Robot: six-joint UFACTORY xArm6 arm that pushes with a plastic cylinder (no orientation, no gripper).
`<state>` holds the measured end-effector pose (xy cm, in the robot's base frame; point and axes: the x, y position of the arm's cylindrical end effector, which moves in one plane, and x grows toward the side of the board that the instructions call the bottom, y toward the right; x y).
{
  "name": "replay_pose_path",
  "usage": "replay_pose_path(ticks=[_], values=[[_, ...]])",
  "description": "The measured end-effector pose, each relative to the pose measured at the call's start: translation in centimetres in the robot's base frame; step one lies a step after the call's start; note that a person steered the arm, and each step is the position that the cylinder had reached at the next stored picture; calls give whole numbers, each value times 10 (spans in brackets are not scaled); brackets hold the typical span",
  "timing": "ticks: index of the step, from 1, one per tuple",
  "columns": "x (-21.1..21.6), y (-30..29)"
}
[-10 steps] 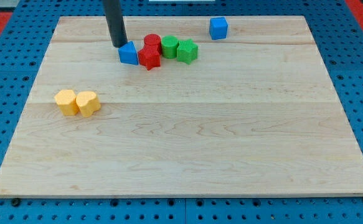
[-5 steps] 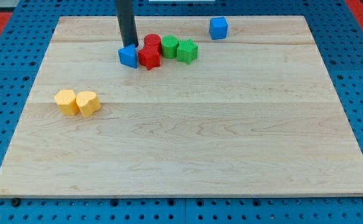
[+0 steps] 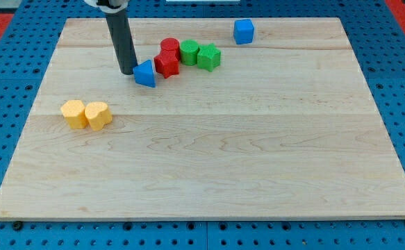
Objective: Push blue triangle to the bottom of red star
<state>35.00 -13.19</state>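
Blue triangle (image 3: 145, 73), red star (image 3: 166, 64), pale wooden board (image 3: 209, 153).

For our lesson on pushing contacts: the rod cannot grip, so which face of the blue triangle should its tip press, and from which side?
Press the blue triangle's upper-left face, pushing toward the view's lower right. My tip sits just left of it, and the red star lies up and right, so the triangle probably needs to travel rightward and slightly down.

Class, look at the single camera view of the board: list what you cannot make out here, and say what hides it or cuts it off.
- Arm: cut off by the view's top edge; only the rod and part of the pale mount above it show.
- Contact between my tip and the blue triangle: too close to tell touching from a small gap.
- Red cylinder: its lower part is hidden behind the red star.
- Yellow blocks: exact shapes too small to tell.
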Motion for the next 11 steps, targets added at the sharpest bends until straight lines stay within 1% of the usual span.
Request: replay_pose_path(ticks=[1,3,4,5,8,9,11], values=[[10,3],[10,4],[28,4],[37,3],[37,27],[37,27],[14,29]])
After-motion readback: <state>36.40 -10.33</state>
